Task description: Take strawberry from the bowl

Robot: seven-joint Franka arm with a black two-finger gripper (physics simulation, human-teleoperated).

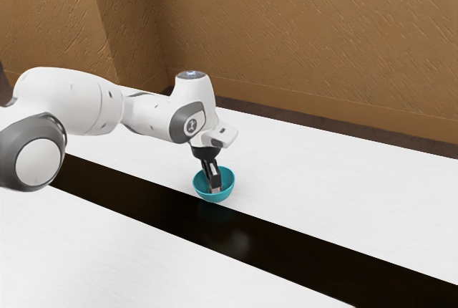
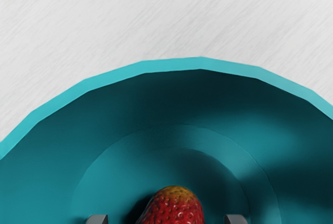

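Observation:
My gripper (image 1: 215, 188) points down into the teal bowl (image 1: 226, 192) in the exterior view, its fingertips below the rim. The wrist view looks into the same bowl (image 2: 202, 64), where a red strawberry (image 2: 174, 207) with a yellowish tip lies at the bottom. On either side of the berry a grey fingertip of the gripper (image 2: 166, 220) shows, with a gap between each one and the fruit. The gripper is open around the strawberry. The berry's lower part is cut off by the wrist view's edge.
The bowl stands on a white table (image 1: 322, 179), right beside a long dark strip (image 1: 286, 240) that crosses the tabletop. A brown textured wall (image 1: 300, 36) rises behind the table.

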